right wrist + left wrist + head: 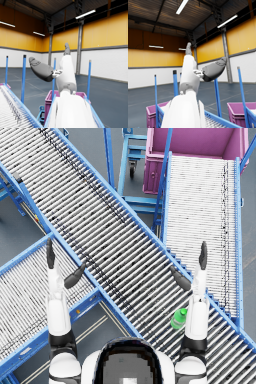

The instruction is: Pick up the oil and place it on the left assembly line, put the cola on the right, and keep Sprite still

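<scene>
I see the left hand [56, 270] and right hand [197, 275] raised, thumbs spread, holding nothing. Sprite [179, 318] sits on the diagonal roller conveyor [115, 243], just beside the right forearm. A pink bin [200, 143] stands beyond, and the hall's walls [105, 32] are yellow.

Green bottle [178, 319] on diagonal conveyor [115, 245]

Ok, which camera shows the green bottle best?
The head view: the green bottle is on the diagonal roller conveyor, tucked against the right forearm, which hides part of it. Neither wrist view shows the bottle; both look out over the warehouse.
</scene>
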`<action>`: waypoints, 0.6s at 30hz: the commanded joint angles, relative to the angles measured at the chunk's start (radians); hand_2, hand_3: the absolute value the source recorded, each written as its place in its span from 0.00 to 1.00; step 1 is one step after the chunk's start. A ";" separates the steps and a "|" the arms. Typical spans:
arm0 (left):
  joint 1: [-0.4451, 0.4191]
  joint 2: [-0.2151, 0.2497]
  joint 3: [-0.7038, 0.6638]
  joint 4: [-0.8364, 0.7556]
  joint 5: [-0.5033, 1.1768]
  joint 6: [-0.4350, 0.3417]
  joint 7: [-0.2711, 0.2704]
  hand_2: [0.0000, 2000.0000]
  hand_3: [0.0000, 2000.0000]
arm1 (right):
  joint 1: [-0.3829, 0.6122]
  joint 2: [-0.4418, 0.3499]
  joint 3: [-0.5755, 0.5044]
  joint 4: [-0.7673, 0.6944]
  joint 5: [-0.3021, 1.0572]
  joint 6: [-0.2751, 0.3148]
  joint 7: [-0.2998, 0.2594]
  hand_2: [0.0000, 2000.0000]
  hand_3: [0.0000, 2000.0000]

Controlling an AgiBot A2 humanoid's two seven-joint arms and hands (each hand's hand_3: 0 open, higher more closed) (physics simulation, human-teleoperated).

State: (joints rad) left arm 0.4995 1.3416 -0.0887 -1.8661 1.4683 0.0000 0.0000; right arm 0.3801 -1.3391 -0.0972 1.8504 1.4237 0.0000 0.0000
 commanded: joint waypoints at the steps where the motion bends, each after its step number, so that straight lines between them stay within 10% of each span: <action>1: 0.001 0.001 0.000 -0.002 0.000 0.000 0.000 0.00 0.00 | 0.013 0.000 0.001 0.000 0.000 0.000 0.000 0.00 0.00; 18: -0.003 0.009 -0.005 -0.005 0.000 0.000 0.000 0.00 0.00 | -0.010 -0.015 0.000 0.004 0.000 0.000 0.000 0.00 0.00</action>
State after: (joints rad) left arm 0.4947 1.3515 -0.0941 -1.8698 1.4682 0.0000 0.0000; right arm 0.3681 -1.3544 -0.0968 1.8530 1.4236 0.0000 0.0000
